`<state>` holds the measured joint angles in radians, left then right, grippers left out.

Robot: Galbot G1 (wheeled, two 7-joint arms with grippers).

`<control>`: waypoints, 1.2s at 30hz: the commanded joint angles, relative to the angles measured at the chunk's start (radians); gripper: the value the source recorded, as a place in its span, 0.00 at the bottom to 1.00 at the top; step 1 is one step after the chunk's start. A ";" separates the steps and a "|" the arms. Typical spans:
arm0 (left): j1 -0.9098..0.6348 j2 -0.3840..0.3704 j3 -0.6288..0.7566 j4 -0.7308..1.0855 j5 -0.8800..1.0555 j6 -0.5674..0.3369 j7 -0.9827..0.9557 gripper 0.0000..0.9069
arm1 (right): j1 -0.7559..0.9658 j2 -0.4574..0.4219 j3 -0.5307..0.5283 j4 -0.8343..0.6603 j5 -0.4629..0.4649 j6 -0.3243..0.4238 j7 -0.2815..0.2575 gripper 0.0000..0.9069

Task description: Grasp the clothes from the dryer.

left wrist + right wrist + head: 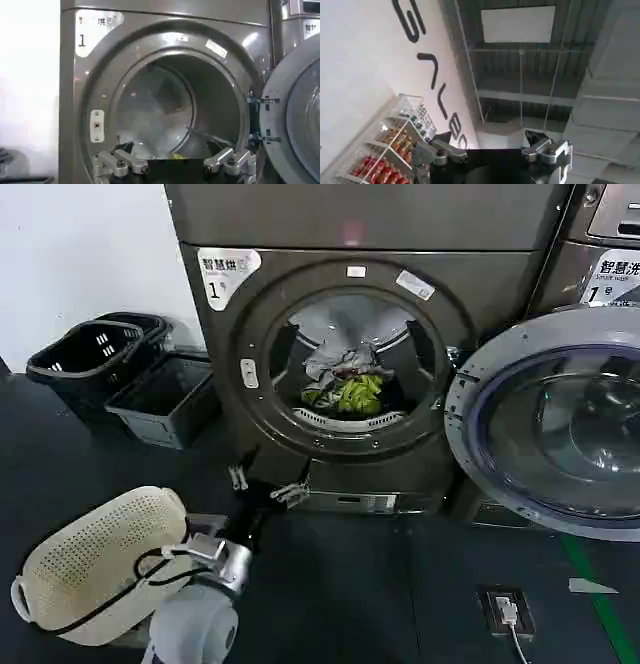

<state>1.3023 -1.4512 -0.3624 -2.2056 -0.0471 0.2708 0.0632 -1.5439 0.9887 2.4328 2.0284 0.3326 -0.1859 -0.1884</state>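
the dryer (350, 354) stands with its round porthole uncovered, a white sticker marked "1" (226, 272) at its upper left corner. the clothes (345, 382) lie in a small heap at the bottom of the ribbed drum, a bright yellow-green piece in front and a light grey-white piece above it, with dark fabric beside them. the left hand (265, 486) hovers low in front of the dryer, just below the porthole rim, its fingers (120, 162) spread apart and holding nothing; in the left wrist view it faces straight into the drum, where a sliver of yellow-green shows between the fingertips. the round glass door (560, 424) with its silver rim hangs open to the right of the dryer, covering the front of the neighbouring machine. to the left of the dryer, dark baskets (120, 369) sit on the floor by the wall, and a cream perforated basket (95, 564) lies nearer the robot, in front of the dryer and to its left. the right hand (492, 150) points up toward a ceiling and a shelf of goods (395, 150), away from the dryer, its fingers apart and empty.
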 commanded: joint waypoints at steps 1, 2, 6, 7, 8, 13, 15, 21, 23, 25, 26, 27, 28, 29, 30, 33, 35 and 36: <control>0.002 0.000 0.004 0.002 0.038 0.011 0.023 1.00 | 0.001 0.000 -0.002 -0.001 0.000 0.000 0.001 1.00; 0.004 0.002 0.010 0.002 0.056 0.012 0.030 1.00 | 0.002 0.000 -0.003 0.000 0.000 0.000 0.001 1.00; 0.008 0.003 0.019 0.007 0.068 0.011 0.040 1.00 | 0.006 0.000 -0.008 0.001 -0.001 -0.003 0.002 1.00; 0.005 0.002 0.019 0.009 0.062 0.013 0.037 1.00 | 0.006 0.000 -0.007 0.000 -0.002 -0.004 0.002 1.00; 0.002 0.002 0.018 0.012 0.063 0.014 0.036 1.00 | 0.006 0.000 -0.007 -0.001 -0.003 -0.004 0.003 1.00; -0.008 0.003 0.015 0.017 0.055 0.015 0.028 1.00 | 0.007 -0.001 -0.008 0.000 -0.005 -0.005 0.003 1.00; -0.008 0.004 0.015 0.019 0.054 0.015 0.027 1.00 | 0.008 -0.001 -0.008 0.000 -0.006 -0.005 0.003 1.00; -0.011 0.003 0.016 0.021 0.050 0.013 0.025 1.00 | 0.009 -0.002 -0.009 -0.001 -0.007 -0.005 0.004 1.00; -0.012 0.003 0.016 0.021 0.049 0.013 0.025 1.00 | 0.010 -0.002 -0.009 -0.002 -0.007 -0.005 0.004 1.00; -0.011 0.003 0.016 0.022 0.049 0.012 0.024 1.00 | 0.010 -0.002 -0.010 -0.001 -0.008 -0.005 0.004 1.00; -0.011 0.003 0.016 0.022 0.049 0.012 0.024 1.00 | 0.011 -0.002 -0.010 -0.001 -0.008 -0.005 0.004 1.00; -0.010 0.003 0.016 0.022 0.049 0.011 0.024 1.00 | 0.011 -0.002 -0.011 -0.001 -0.008 -0.004 0.004 1.00; -0.009 0.003 0.016 0.022 0.049 0.010 0.024 1.00 | 0.011 -0.003 -0.010 -0.002 -0.008 -0.005 0.004 1.00; -0.009 0.003 0.016 0.022 0.049 0.010 0.024 1.00 | 0.011 -0.003 -0.010 -0.002 -0.009 -0.004 0.004 1.00; -0.008 0.003 0.016 0.022 0.049 0.010 0.024 1.00 | 0.010 -0.003 -0.010 -0.003 -0.009 -0.004 0.004 1.00; -0.007 0.003 0.016 0.021 0.048 0.009 0.022 1.00 | 0.011 -0.004 -0.010 -0.003 -0.009 -0.005 0.004 1.00; -0.007 0.004 0.015 0.020 0.048 0.009 0.022 1.00 | 0.011 -0.003 -0.011 -0.003 -0.009 -0.005 0.004 1.00; -0.006 0.004 0.015 0.019 0.047 0.009 0.022 1.00 | 0.011 -0.004 -0.010 -0.004 -0.009 -0.004 0.004 1.00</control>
<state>1.2952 -1.4479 -0.3473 -2.1844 -0.0011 0.2803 0.0849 -1.5335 0.9858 2.4226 2.0256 0.3237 -0.1904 -0.1844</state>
